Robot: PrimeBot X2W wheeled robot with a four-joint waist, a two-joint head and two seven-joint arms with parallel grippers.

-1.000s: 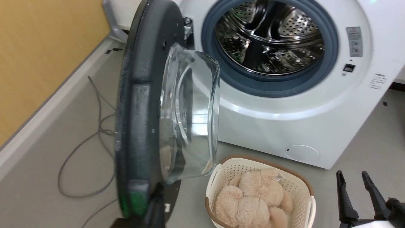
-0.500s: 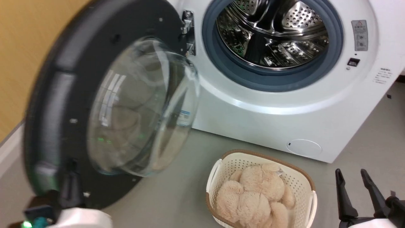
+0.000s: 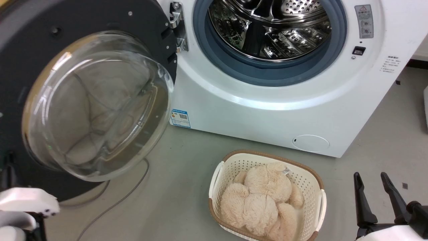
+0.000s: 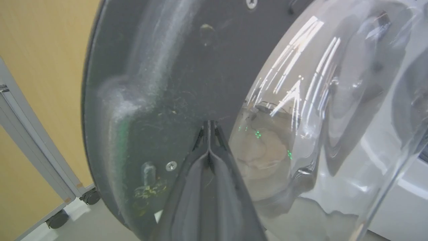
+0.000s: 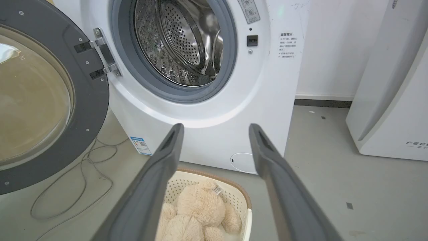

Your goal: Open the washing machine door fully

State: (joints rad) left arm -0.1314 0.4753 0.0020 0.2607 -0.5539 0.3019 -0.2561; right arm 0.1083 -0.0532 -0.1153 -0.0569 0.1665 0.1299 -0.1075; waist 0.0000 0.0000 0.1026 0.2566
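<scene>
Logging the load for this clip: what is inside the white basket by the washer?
A beige plush teddy bear fills the basket. Anything beneath it, and the basket floor, is covered.

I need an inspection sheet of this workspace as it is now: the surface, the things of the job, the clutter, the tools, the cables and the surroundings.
Surface: grey floor, bare between the machine and the basket.
Job's things: washing machine door stands wide open on its hinge, with the glass bowl facing the head camera; steel drum exposed.
Clutter: cream basket holding a beige plush toy, in front of the machine.
Tools: left tool shut, tips at the door's dark back, contact cannot be told; right tool open, holding nothing.
Cables: grey cable on the floor below the door.
Surroundings: yellow wall; white appliance beside the machine.
</scene>
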